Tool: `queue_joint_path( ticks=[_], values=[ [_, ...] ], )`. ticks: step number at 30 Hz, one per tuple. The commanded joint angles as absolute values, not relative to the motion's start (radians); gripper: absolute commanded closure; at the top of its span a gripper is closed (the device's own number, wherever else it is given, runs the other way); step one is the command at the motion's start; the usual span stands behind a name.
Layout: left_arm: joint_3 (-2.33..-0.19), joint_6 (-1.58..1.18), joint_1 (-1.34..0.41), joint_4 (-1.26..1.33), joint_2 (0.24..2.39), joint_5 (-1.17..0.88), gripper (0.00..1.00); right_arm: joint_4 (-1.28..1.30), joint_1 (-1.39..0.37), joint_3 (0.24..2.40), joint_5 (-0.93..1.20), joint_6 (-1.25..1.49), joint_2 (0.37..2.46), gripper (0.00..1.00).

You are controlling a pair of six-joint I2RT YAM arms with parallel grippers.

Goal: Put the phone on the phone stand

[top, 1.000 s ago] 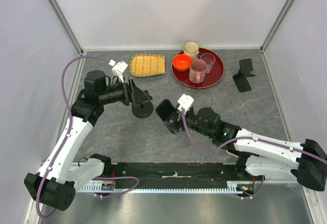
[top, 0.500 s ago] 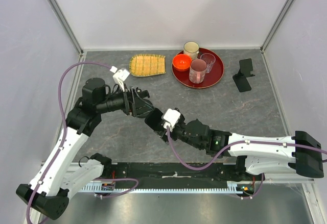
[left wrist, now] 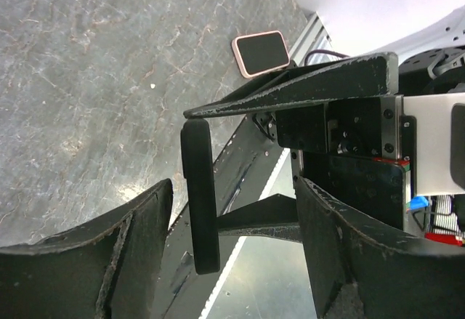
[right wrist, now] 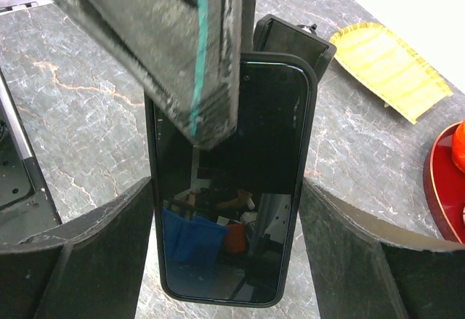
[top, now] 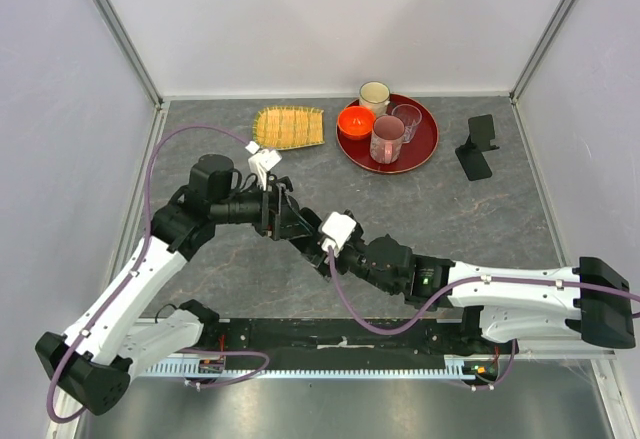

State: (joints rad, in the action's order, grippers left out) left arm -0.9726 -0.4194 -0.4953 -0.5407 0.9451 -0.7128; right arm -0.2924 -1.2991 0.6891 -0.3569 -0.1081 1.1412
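So, the big change in the last second is that the two arms have closed the gap. A moment back the left gripper [left wrist: 234,184] was empty above the stand [left wrist: 200,195], well down-left of the tray [top: 428,144], and the phone hung apart from it, a bit nearer the tray. Now they've met in one dark clump down-left of the tray. The left arm slid toward the phone and the right arm swung away from the tray.

In the left wrist view the phone sits edge-on between the left jaws, held by the right gripper's fingers. The jaws are spread wide, and I can't tell if they're pinching it or just straddling it.

In the right wrist view the right gripper [right wrist: 225,184] is clamped on the phone [right wrist: 269,130] by its long edges, screen toward the camera. What looks like the stand's holder plate pokes out past the phone's top end, but the phone is up in the air, clear of it. What I take to be a left finger [right wrist: 182,57] crosses in front of the screen.

My read is that this is the handover to the left gripper and it's not finished, since the right gripper hasn't let go of the phone. The spare stand [top: 478,149] right of the tray isn't in play.
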Motion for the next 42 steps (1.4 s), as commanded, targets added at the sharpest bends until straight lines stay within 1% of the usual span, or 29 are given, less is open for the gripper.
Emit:
queue_joint_path(
  ticks=[1, 6, 12, 15, 16, 17, 18, 19, 20, 21, 22, 24, 26, 27, 30, 32, 35, 36, 37, 38, 40, 41, 42],
  values=[
    [-0.976, -0.382, -0.528, -0.526, 0.953, -0.709, 0.27, -0.399, -1.308, 0.733, -0.39, -0.123, 1.091, 1.0],
    [-0.973, -0.38, -0.54, -0.525, 0.962, -0.707, 0.34, -0.403, -1.315, 0.73, -0.394, -0.121, 1.078, 1.0],
    [-0.968, -0.388, -0.548, -0.503, 0.973, -0.732, 0.49, -0.402, -1.322, 0.736, -0.4, -0.124, 1.083, 1.0],
    [-0.966, -0.377, -0.548, -0.497, 0.966, -0.739, 0.76, -0.374, -1.324, 0.75, -0.399, -0.117, 1.092, 1.0],
    [-0.965, -0.373, -0.548, -0.497, 0.96, -0.73, 0.93, -0.362, -1.324, 0.755, -0.399, -0.115, 1.095, 0.94],
    [-0.963, -0.365, -0.548, -0.497, 0.954, -0.723, 0.97, -0.345, -1.324, 0.768, -0.388, -0.11, 1.098, 0.84],
    [-0.962, -0.348, -0.548, -0.497, 0.937, -0.716, 0.98, -0.303, -1.322, 0.775, -0.379, -0.107, 1.098, 0.72],
    [-0.959, -0.339, -0.548, -0.497, 0.93, -0.71, 0.98, -0.281, -1.324, 0.781, -0.368, -0.104, 1.098, 0.5],
    [-0.959, -0.328, -0.548, -0.5, 0.924, -0.709, 0.98, -0.255, -1.324, 0.794, -0.361, -0.094, 1.095, 0.37],
    [-0.959, -0.304, -0.548, -0.5, 0.91, -0.71, 0.98, -0.2, -1.324, 0.799, -0.351, -0.069, 1.083, 0.14],
    [-0.96, -0.289, -0.548, -0.5, 0.905, -0.724, 0.98, -0.171, -1.324, 0.801, -0.341, -0.061, 1.074, 0.02],
    [-0.966, -0.229, -0.548, -0.506, 0.897, -0.751, 0.98, -0.077, -1.319, 0.802, -0.292, -0.032, 1.036, 0.02],
    [-0.974, -0.186, -0.548, -0.511, 0.893, -0.833, 0.98, -0.014, -1.313, 0.813, -0.275, -0.003, 0.999, 0.02],
    [-0.976, -0.143, -0.548, -0.512, 0.893, -0.904, 0.98, 0.041, -1.293, 0.815, -0.224, 0.038, 0.985, 0.02],
    [-0.988, -0.069, -0.548, -0.554, 0.914, -1.007, 0.98, 0.103, -1.235, 0.81, -0.096, 0.123, 0.928, 0.02],
    [-0.999, -0.042, -0.549, -0.572, 0.934, -1.031, 0.98, 0.121, -1.206, 0.807, 0.059, 0.152, 0.893, 0.03],
    [-1.003, -0.014, -0.561, -0.574, 0.945, -1.083, 0.98, 0.118, -1.164, 0.801, 0.178, 0.176, 0.852, 0.07],
    [-1.006, -0.011, -0.571, -0.569, 0.943, -1.089, 0.98, 0.123, -1.135, 0.802, 0.211, 0.179, 0.85, 0.1],
    [-1.005, -0.012, -0.575, -0.562, 0.939, -1.091, 0.98, 0.121, -1.118, 0.81, 0.291, 0.184, 0.85, 0.17],
    [-1.003, -0.02, -0.578, -0.552, 0.933, -1.097, 0.98, 0.118, -1.102, 0.81, 0.329, 0.196, 0.853, 0.19],
    [-1.002, -0.025, -0.584, -0.532, 0.93, -1.12, 0.98, 0.08, -1.063, 0.807, 0.409, 0.218, 0.862, 0.23],
    [-1.002, -0.031, -0.587, -0.525, 0.928, -1.118, 0.98, 0.065, -1.058, 0.808, 0.489, 0.236, 0.877, 0.23],
    [-1.003, -0.031, -0.592, -0.526, 0.93, -1.114, 0.98, 0.036, -1.057, 0.81, 0.52, 0.248, 0.888, 0.23]
  ],
)
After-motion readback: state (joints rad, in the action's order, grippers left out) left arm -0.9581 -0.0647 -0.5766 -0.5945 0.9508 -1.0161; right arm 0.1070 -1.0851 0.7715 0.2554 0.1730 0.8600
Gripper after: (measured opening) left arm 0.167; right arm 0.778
